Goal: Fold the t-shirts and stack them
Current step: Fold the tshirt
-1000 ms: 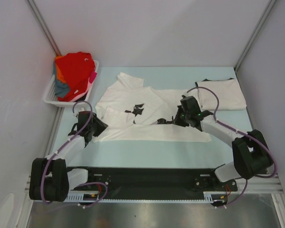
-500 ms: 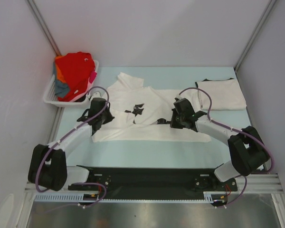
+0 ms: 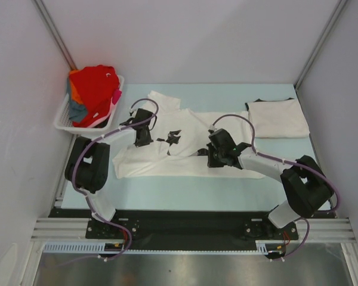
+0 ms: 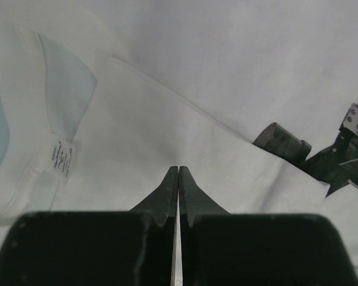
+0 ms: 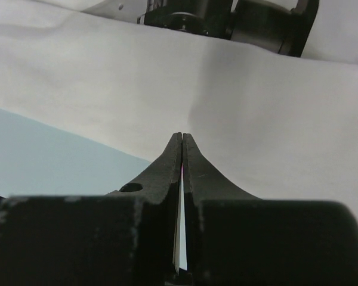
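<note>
Two arms work over one shirt. Nearest, in the lower middle of the overhead frame, the white printed tee lies partly folded on the light-blue table. The right gripper, jaws clenched, has slid leftward to the shirt's lower chest. Its wrist view shows the tips pressed together just above the cloth, and I cannot tell whether any fabric is pinched. The left gripper has snapped shut within the last second and swung from the shirt's lower-left edge up beside the black print; no cloth shows between its tips either. The shirt's outline looks much as it did, with the near side already folded over the print, and both arms are probably repositioning inward. A small sewn-in label carries writing too small to read, and the print forms no legible words. Farther back, a folded off-white tee lies at upper right. The basket at upper left holds a red tee atop other colours.
</note>
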